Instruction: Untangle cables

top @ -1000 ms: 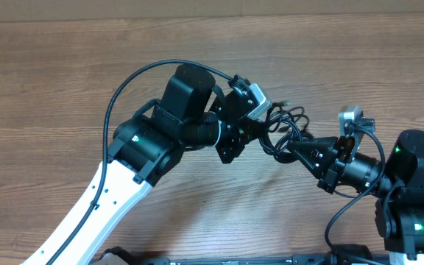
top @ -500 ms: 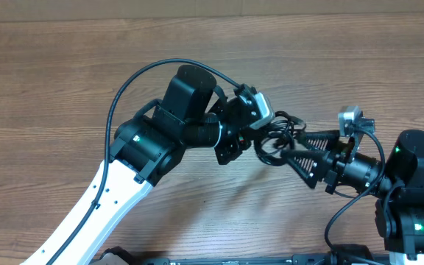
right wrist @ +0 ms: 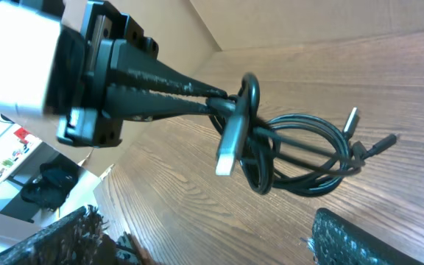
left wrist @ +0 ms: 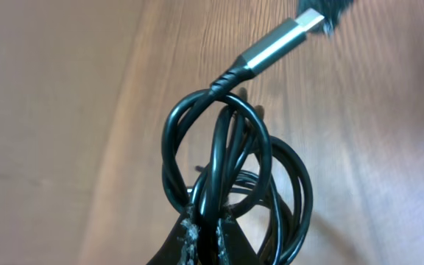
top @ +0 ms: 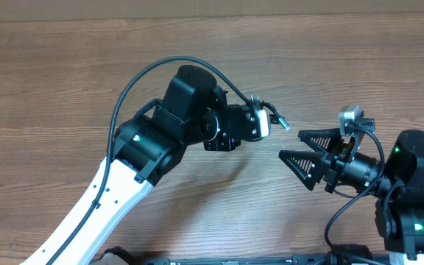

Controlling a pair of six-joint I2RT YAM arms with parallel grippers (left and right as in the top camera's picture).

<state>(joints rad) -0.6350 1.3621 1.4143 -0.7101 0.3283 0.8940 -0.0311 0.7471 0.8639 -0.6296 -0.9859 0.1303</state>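
Note:
The cables (left wrist: 227, 158) are thin black cords wound into a loose bundle of loops, with a metal-tipped plug (left wrist: 280, 43) sticking up. My left gripper (left wrist: 205, 224) is shut on the cords, holding the bundle off the wooden table. From the right wrist, the bundle (right wrist: 300, 158) hangs from the left gripper's fingertips (right wrist: 197, 94), with one plug (right wrist: 230, 143) dangling and two more plug ends at the right. In the overhead view only a short cord end (top: 279, 121) shows past the left gripper (top: 265, 118). My right gripper (top: 300, 147) is open, a little right of the bundle, touching nothing.
The wooden table (top: 65, 81) stretches out bare to the left and back. The left arm's white link (top: 101, 199) crosses the front left. A thick black arm cable (top: 146, 73) arches over the left arm. The right arm's base (top: 411, 213) sits at the front right.
My right gripper has opened and let go of the cables. The left gripper has turned and drawn the bundle left, away from the right fingers.

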